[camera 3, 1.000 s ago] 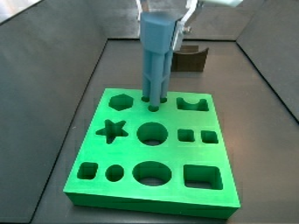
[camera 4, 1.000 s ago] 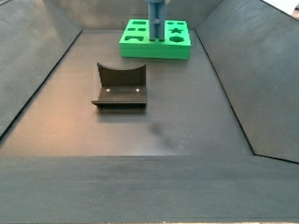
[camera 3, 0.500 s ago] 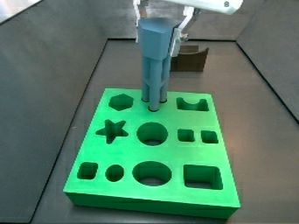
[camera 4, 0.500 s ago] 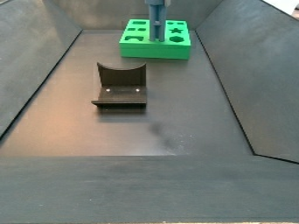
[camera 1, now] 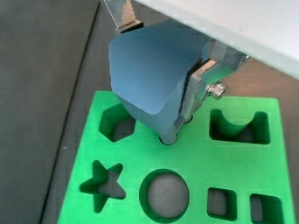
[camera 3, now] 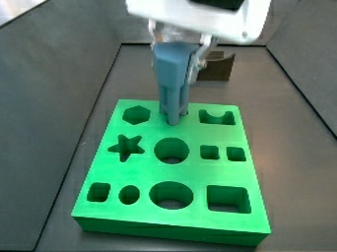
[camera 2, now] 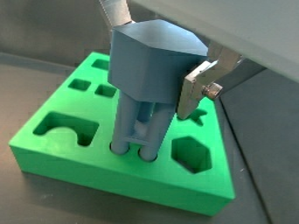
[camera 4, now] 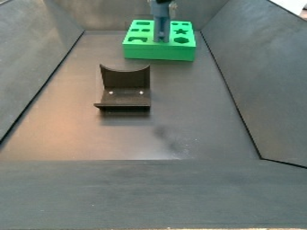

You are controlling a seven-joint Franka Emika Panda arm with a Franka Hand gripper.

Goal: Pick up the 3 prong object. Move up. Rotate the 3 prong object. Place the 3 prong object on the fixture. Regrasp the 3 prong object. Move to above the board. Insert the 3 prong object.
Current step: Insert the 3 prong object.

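Silver plate fingers (camera 2: 201, 83) are pressing flat against the solid block end of the 3 prong object (camera 2: 155, 79), closed on it with no visible slack. The gripper (camera 1: 163, 66) is standing over the far part of the board (camera 1: 251, 171), between the hexagon cut-out and the U-shaped one. The blue-grey piece is hanging upright, and in a wrist view its prongs are reaching down to the 3 small holes; how deep they are sitting I cannot tell.

By its look the piece is rigid, light plastic, smooth enough to slip if squeezed weakly. The block end is the sound place to hold, since the thin prongs are likely to bend or snap under side load.

In a side view, the fixture (camera 4: 124, 87) is standing empty on the dark floor, well apart from the board.
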